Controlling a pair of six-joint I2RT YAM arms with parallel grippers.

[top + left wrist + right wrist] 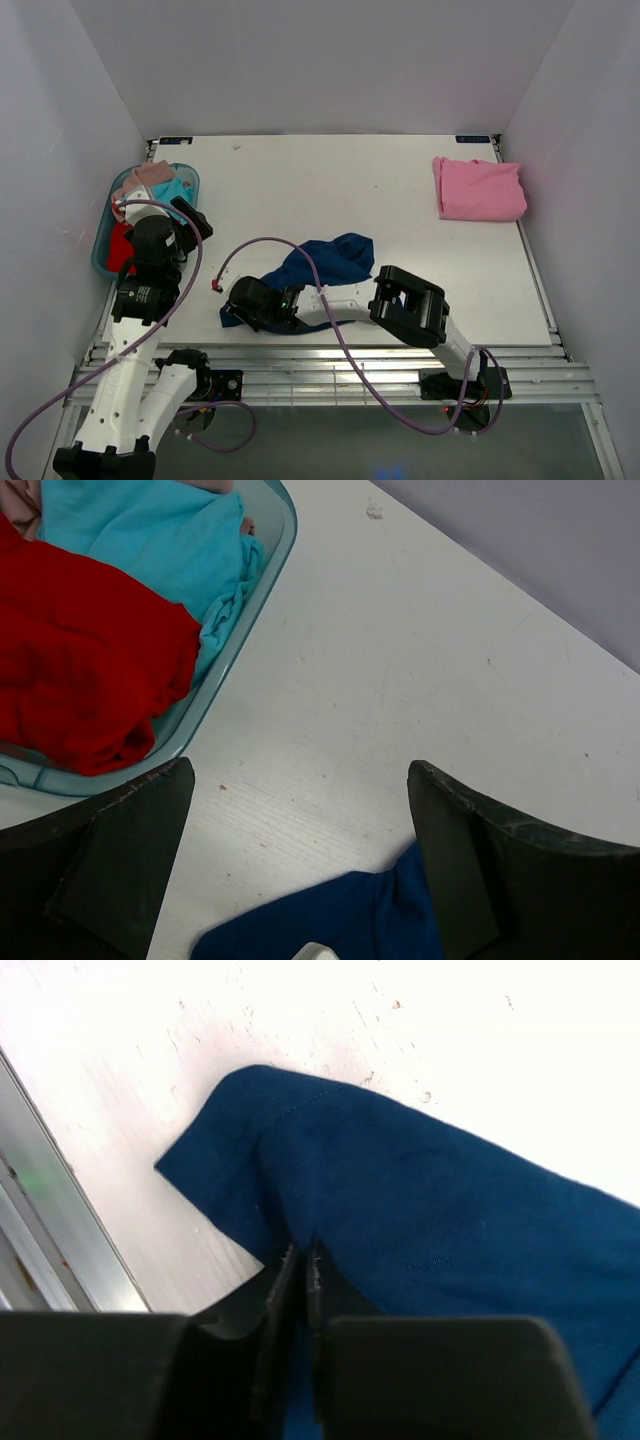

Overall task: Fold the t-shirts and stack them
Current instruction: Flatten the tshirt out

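A navy t-shirt (325,262) lies crumpled near the table's front edge. My right gripper (232,313) is at its left corner. In the right wrist view the jaws (303,1260) are pinched shut on a fold of the navy cloth (430,1210). A pink t-shirt (478,188) lies folded at the back right. Red (80,670), teal (150,530) and dusty-pink (150,175) tees fill the basket. My left gripper (192,220) hangs open beside the basket, its jaws (300,768) wide apart over bare table with the navy cloth's edge (340,920) below them.
A translucent blue basket (190,176) stands at the table's left edge, and its rim (240,620) runs just left of my left gripper. White walls close in three sides. A metal rail (60,1220) borders the front edge near the right gripper.
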